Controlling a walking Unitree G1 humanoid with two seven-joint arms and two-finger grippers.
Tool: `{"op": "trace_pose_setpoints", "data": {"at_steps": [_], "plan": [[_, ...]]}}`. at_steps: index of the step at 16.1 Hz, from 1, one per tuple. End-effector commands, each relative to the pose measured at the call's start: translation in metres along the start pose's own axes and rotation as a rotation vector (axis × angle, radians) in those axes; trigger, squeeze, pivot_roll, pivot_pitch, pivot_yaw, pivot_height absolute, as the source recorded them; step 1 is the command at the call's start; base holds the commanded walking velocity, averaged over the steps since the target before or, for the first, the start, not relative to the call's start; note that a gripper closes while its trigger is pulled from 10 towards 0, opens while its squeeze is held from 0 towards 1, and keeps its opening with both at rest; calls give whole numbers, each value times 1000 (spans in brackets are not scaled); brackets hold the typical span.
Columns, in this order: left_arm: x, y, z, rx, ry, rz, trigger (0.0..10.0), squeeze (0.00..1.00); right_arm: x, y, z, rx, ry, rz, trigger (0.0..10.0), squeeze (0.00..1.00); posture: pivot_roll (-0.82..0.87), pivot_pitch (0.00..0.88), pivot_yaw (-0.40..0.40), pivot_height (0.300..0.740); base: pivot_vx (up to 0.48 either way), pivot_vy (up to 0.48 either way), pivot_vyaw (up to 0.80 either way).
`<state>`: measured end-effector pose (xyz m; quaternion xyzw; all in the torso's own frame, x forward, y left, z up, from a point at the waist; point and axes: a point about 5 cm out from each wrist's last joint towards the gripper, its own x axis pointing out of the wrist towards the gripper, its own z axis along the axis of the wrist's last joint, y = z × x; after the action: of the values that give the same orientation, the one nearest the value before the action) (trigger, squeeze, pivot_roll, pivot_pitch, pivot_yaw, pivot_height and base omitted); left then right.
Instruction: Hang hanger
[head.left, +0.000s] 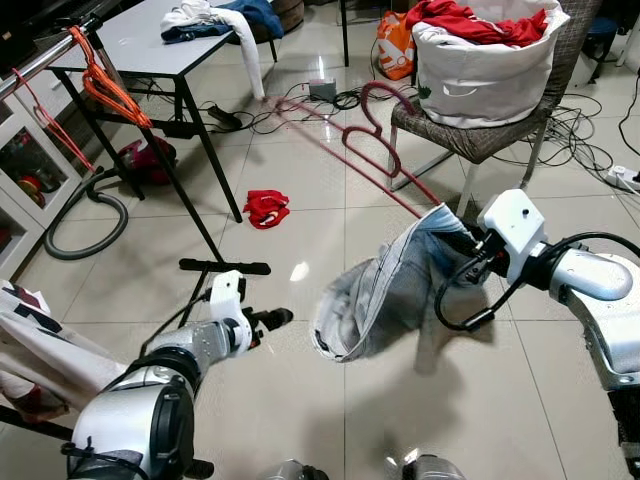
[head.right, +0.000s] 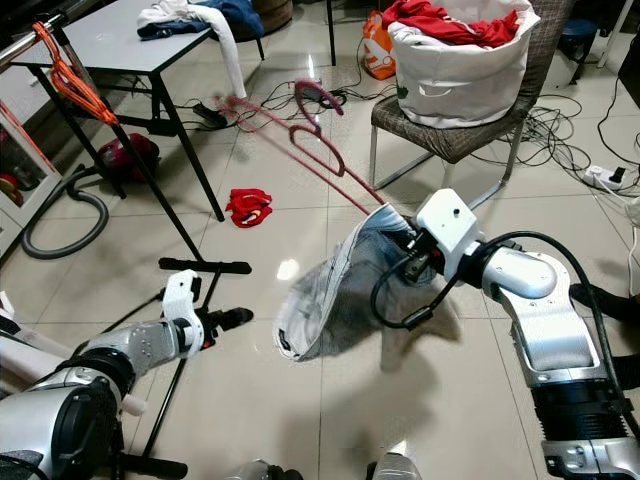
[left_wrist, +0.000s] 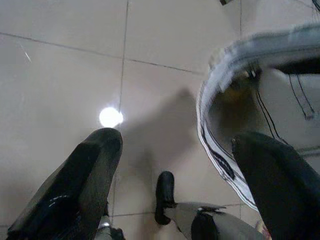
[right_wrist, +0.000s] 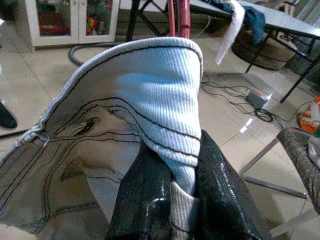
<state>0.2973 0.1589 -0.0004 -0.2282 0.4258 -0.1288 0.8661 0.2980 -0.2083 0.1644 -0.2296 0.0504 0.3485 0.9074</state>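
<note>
From the head camera I read the scene left to right. Far left, a metal rail (head.left: 40, 55) runs along the upper edge with orange hangers (head.left: 105, 88) hooked over it, in front of a glass-fronted cabinet (head.left: 25, 160). Below that a grey vacuum hose (head.left: 90, 225) curls on the tiled floor beside a dark red vacuum body (head.left: 145, 160). The bench (head.left: 150, 45) stands behind, with white and blue clothes (head.left: 215, 18) heaped on its far end and a white piece hanging over the edge. A small red cloth (head.left: 266, 207) lies on the floor near the bench leg. My left end effector (head.left: 268, 319) is stretched out low over the tiles, just short of the garment; in the left wrist view its fingers (left_wrist: 75, 185) stand wide apart with nothing between them. Centre, a grey-blue garment (head.left: 385, 295) hangs open like a sack above the floor. A red hanger (head.right: 320, 150) slants up and back from the garment's top edge, blurred, its hook end over the cables on the floor. My right end effector (head.left: 470, 245) is clamped on the garment's ribbed hem; the right wrist view shows the fingers (right_wrist: 220, 200) pinching that fold tight. Upper right, a wicker chair (head.left: 480, 135) carries a white laundry basket (head.left: 480, 70) filled with red clothes (head.left: 470, 22).
</note>
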Motion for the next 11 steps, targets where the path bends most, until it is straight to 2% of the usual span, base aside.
{"op": "trace_pose_setpoints", "data": {"at_steps": [1,3,6,11], "plan": [[-2,4,0,-22,-2,19,10000,0,4,-1,16,-52,-76,-20,10000,0,-222,0,180,740,0,0,0],[0,1,-5,-53,32,27,10000,0,7,-3,19,-57,-89,-59,10000,0,-220,0,180,740,0,0,0],[4,-7,-8,-161,32,17,10000,0,10,-5,22,-66,-101,-105,10000,0,-215,0,177,740,0,0,0],[6,-16,-1,-238,12,-2,10000,0,15,-2,25,-55,-127,-117,10000,0,-212,0,174,740,0,0,0]]}}
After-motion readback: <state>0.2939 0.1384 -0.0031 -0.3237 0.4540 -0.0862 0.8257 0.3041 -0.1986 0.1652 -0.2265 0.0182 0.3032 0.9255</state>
